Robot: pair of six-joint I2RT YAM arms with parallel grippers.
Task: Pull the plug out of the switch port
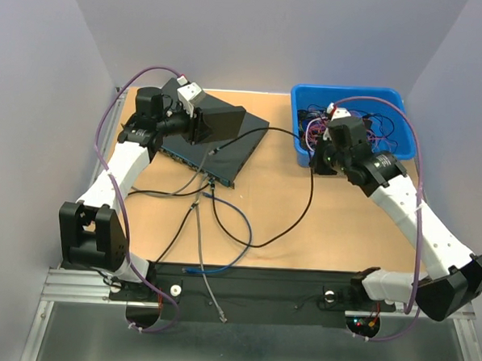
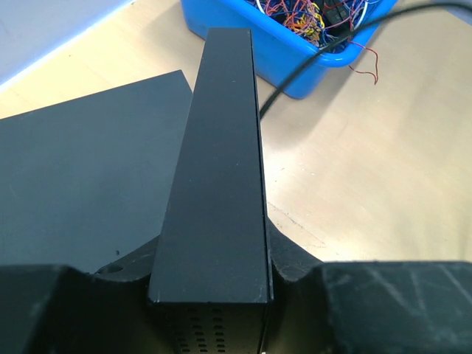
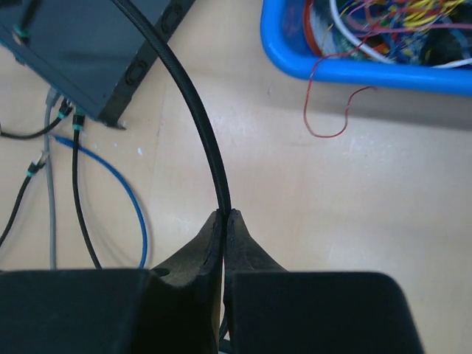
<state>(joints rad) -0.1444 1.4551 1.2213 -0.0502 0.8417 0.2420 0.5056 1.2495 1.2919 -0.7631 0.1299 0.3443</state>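
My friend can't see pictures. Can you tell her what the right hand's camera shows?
The right gripper is pinched shut on a black cable that curves up and left toward the black switch. A blue bin of wires sits at the top right, and other cables trail from the switch.

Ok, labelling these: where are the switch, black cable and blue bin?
switch [image 1: 235,144], top external view, top panel.
black cable [image 3: 203,122], right wrist view, middle of its arc.
blue bin [image 1: 347,92], top external view, far rim.

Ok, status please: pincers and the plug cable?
Left pincer clamps switch edge. Right pincer shut on black cable. Plug state unclear. Other cables lie near switch front.
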